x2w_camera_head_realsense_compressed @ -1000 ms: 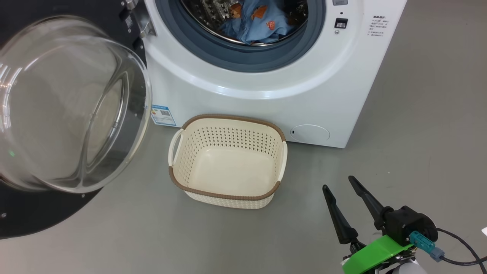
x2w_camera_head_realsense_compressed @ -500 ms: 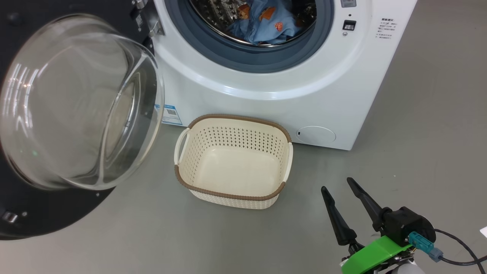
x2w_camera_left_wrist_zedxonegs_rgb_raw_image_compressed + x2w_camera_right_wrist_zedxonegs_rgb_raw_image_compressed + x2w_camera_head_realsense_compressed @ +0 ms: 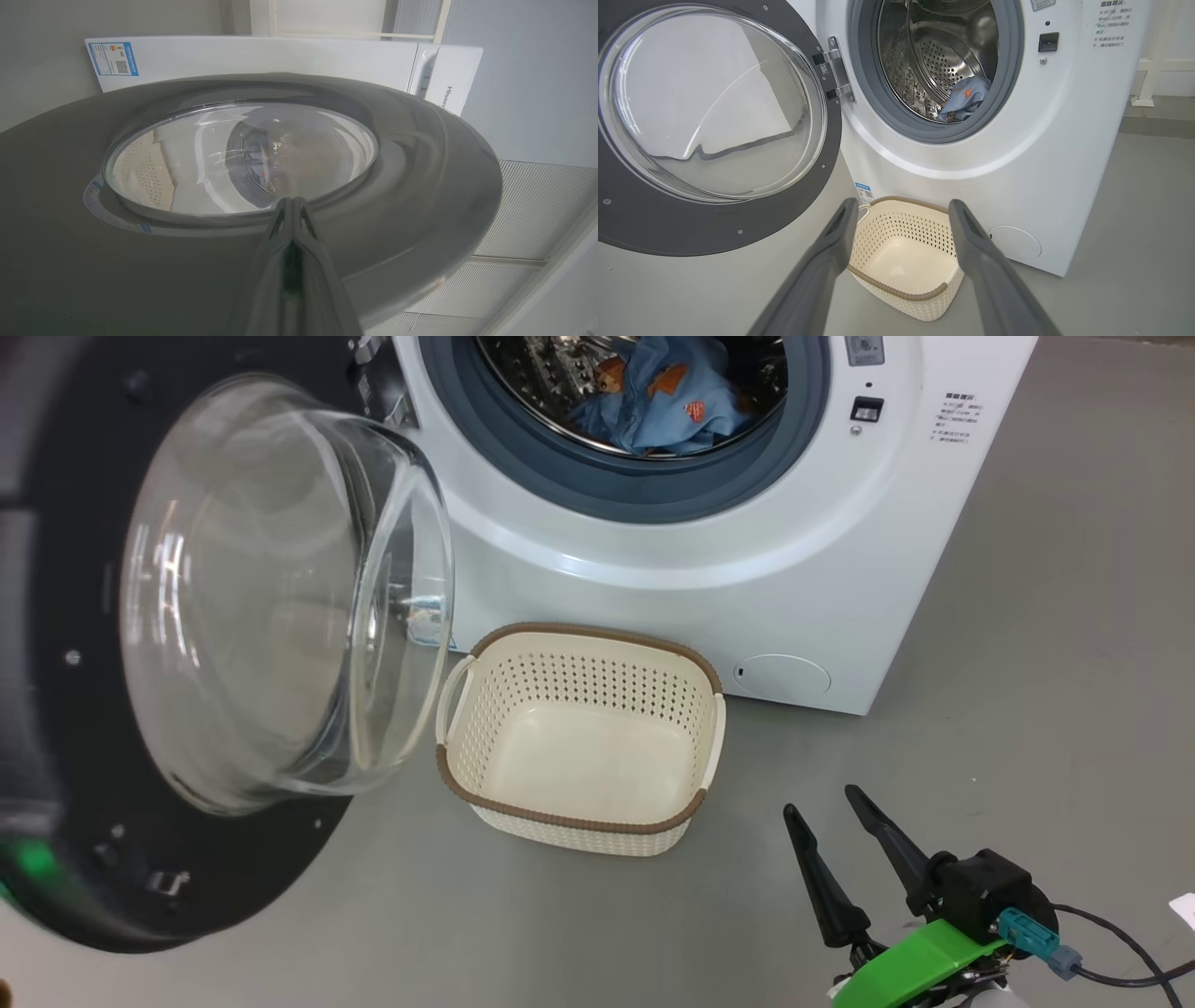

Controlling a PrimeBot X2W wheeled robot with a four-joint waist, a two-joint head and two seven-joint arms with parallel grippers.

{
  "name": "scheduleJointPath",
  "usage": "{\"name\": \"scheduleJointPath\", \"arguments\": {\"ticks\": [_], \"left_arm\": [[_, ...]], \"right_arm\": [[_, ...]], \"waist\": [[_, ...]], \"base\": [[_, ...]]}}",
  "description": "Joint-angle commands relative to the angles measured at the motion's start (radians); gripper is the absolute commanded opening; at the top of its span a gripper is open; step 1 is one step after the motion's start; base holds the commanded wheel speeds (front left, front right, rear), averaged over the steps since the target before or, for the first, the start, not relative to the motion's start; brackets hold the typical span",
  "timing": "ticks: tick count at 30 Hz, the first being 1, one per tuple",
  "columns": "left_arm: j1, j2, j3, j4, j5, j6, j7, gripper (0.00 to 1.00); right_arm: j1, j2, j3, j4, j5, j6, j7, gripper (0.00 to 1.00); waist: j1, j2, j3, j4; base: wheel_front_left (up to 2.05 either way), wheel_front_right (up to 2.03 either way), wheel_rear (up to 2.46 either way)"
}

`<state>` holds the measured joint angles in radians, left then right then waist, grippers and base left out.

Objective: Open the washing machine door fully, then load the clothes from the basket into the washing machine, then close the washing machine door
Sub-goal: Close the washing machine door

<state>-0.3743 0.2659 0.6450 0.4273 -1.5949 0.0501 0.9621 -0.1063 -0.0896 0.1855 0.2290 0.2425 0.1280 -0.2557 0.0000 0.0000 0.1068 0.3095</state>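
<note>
As the head view is scanned, the basket is found empty on the floor, just before the washing machine, and the clothes are lodged in the drum: loading is judged done. The washing machine door is swung out at the left, and the right gripper is held low, fingers apart, nothing between them.

From the left wrist, the left gripper is seen pinched together at the door's outer face; contact cannot be told.

From the right wrist, the door is shown wide of the opening. Closing is judged the step in hand: a steady push is called for until the door is shut.
</note>
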Motion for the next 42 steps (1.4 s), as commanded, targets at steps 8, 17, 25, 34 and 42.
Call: {"name": "scheduleJointPath", "arguments": {"ticks": [8,17,25,34,42], "left_arm": [[0.075,-0.017,-0.002,-0.191,-0.068,0.059,0.120,0.00],[0.118,-0.086,-0.026,-0.316,-0.111,0.082,0.181,0.00],[0.145,-0.160,-0.063,-0.402,-0.138,0.071,0.204,0.00],[0.151,-0.208,-0.158,-0.432,-0.156,0.018,0.181,0.00],[0.160,-0.215,-0.332,-0.443,-0.212,-0.038,0.084,0.00]], "right_arm": [[-0.017,0.011,0.036,0.001,0.023,0.003,-0.001,1.00],[-0.024,0.016,0.041,0.009,0.030,0.003,-0.003,1.00],[-0.025,0.019,0.038,0.014,0.034,0.003,-0.005,1.00],[-0.033,0.022,0.033,0.019,0.038,0.003,-0.006,1.00],[-0.034,0.026,0.027,0.016,0.047,0.003,-0.006,1.00]], "waist": [[0.0000,0.0000,-0.006,-0.006],[0.0000,0.0000,-0.003,-0.016],[0.0000,0.0000,0.008,-0.030],[0.0000,0.0000,0.019,-0.064],[0.0000,0.0000,0.030,-0.106]], "base": [[0.00,0.00,0.00],[0.00,0.00,0.00],[0.00,0.00,0.00],[0.00,0.00,0.00],[0.00,0.00,0.00]]}}
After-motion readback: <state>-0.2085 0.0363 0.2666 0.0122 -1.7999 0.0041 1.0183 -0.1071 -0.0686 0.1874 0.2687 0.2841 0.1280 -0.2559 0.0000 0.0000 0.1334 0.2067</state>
